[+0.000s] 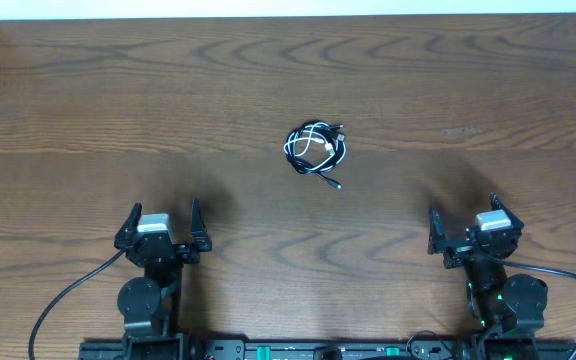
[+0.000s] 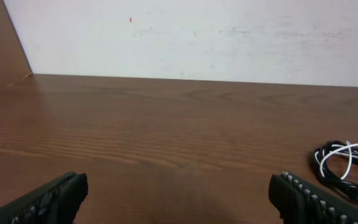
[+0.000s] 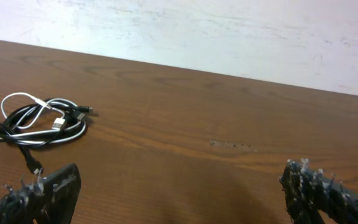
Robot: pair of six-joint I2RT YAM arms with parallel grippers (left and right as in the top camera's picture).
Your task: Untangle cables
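Note:
The black cable and the white cable lie coiled together in one small bundle (image 1: 316, 148) on the brown wooden table, in the middle and a little toward the back. A black plug end trails toward the front (image 1: 334, 183). The bundle shows at the right edge of the left wrist view (image 2: 347, 169) and at the left of the right wrist view (image 3: 42, 123). My left gripper (image 1: 163, 222) is open and empty at the front left. My right gripper (image 1: 463, 228) is open and empty at the front right. Both are well short of the bundle.
The table's back edge meets a white wall (image 2: 197, 37). A brown side panel (image 2: 2, 50) stands at the far left. Thick black arm wires (image 1: 63, 300) loop near both arm bases at the front edge.

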